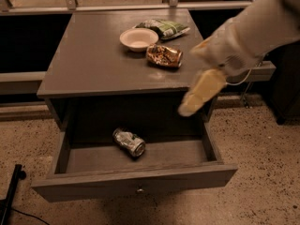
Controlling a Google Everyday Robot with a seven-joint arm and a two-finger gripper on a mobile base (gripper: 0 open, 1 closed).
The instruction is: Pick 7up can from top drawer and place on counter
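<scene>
Counter [93, 60]: the top of the cabinet, directly over the drawer opening.
Top drawer [136, 184]: pulled out toward the camera below the counter's front edge, with the knob [139, 190] in the middle of its front panel.
7up can [129, 142]: in the drawer, on its side on the drawer floor, a little left of centre (touching none of the walls).
Bowl [138, 38]: on the counter, toward the back right.
Packet [164, 28]: on the counter, behind and to the right of the bowl, near the back edge.
Second can [164, 56]: on the counter, on its side, just in front of and to the right of the bowl.
Gripper [187, 108]: at the right, before the counter's front right corner and above the drawer's right rear part, up and to the right of the 7up can and apart from it.
Arm [248, 32]: reaches in from the upper right, behind the gripper.
</scene>
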